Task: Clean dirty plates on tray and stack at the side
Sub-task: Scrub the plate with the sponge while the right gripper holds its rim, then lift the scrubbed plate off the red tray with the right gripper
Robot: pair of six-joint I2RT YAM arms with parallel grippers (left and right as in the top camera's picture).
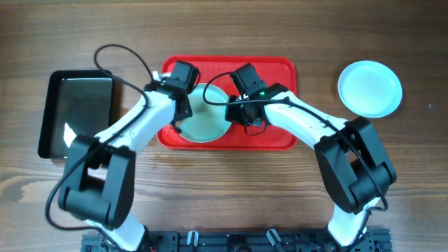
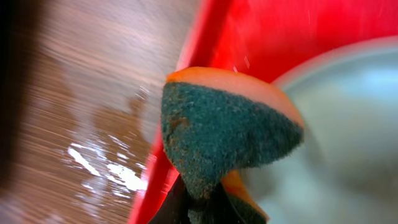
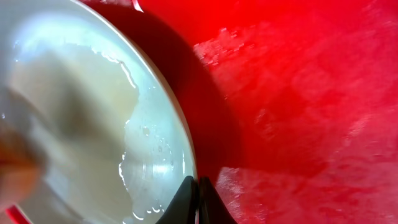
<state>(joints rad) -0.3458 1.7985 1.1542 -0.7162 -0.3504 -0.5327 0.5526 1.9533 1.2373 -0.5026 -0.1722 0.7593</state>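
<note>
Clearly wet, stiff, slippery plate (image 3: 81, 124) on tray (image 3: 298, 93): right gripper (image 3: 198, 202) pinches its rim; left gripper (image 2: 194, 205) clamps scouring sponge (image 2: 224, 137).

A wooden table (image 1: 224, 199) is seen from above, and the overhead view is filled by it from edge to edge. Its top is brown, with a dark, streaky grain that is run from left to right. Paler, worn-looking patches are shown toward the lower left corner. The scene is evenly lit, and only soft, short shadows are cast on the wood. In the left wrist view the table is blurred, and a bright patch (image 2: 106, 168) is seen on it, perhaps glare or wetness.
</note>
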